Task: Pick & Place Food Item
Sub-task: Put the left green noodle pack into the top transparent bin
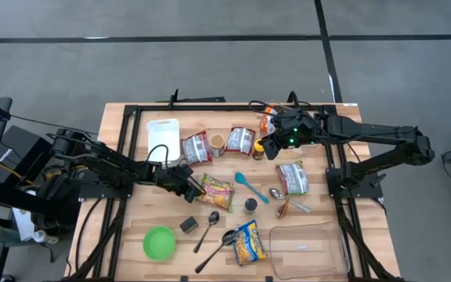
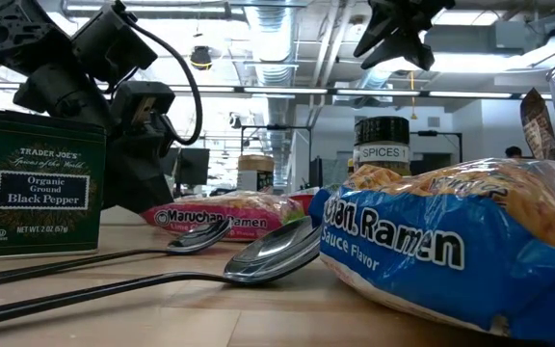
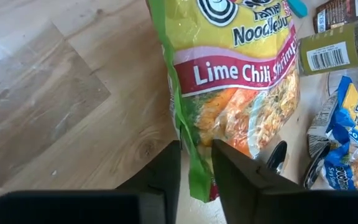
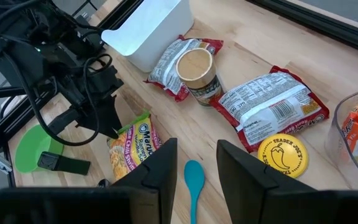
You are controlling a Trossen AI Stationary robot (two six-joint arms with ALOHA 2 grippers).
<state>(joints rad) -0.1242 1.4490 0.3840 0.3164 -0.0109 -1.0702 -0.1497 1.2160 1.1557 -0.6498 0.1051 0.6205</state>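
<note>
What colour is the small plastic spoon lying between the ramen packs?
The spoon is turquoise blue; the right wrist view shows it best.

- Both arms are black, built of blocky jointed segments, seen in the high view.
- Loose black cables loop along the left arm (image 1: 100, 168).
- The right arm (image 1: 366, 137) carries a small green light near its wrist.
- Each end effector, such as the left end effector (image 3: 194, 171), ends in two flat, dark, matte fingers (image 4: 160, 165).

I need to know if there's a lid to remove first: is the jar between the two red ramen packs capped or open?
Capped: the jar has a round tan lid on it.
</note>
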